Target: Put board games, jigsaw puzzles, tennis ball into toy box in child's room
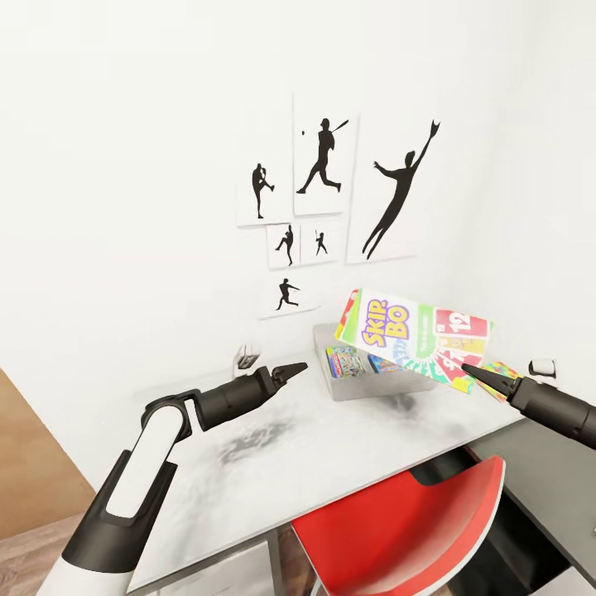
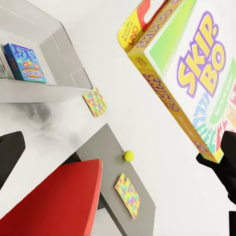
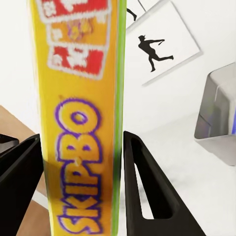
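Observation:
My right gripper [image 1: 473,372] is shut on the lower edge of the SKIP-BO board game [image 1: 411,334], holding it tilted in the air just right of the toy box [image 1: 364,387] on the table [image 1: 331,447]. In the right wrist view the fingers [image 3: 147,187] clamp the box's yellow side [image 3: 81,123]. A blue board game [image 2: 24,63] lies inside the toy box [image 2: 54,39]. Two jigsaw puzzles [image 2: 96,102] [image 2: 128,195] and the tennis ball [image 2: 128,156] lie on the table. My left gripper [image 1: 294,370] hovers open and empty left of the toy box.
A red chair [image 1: 414,530] is tucked under the table's front edge. The dark grey wing [image 1: 538,472] runs along the right. The wall with baseball silhouette posters [image 1: 323,165] stands close behind the toy box. A small white object [image 1: 542,367] sits at the far right.

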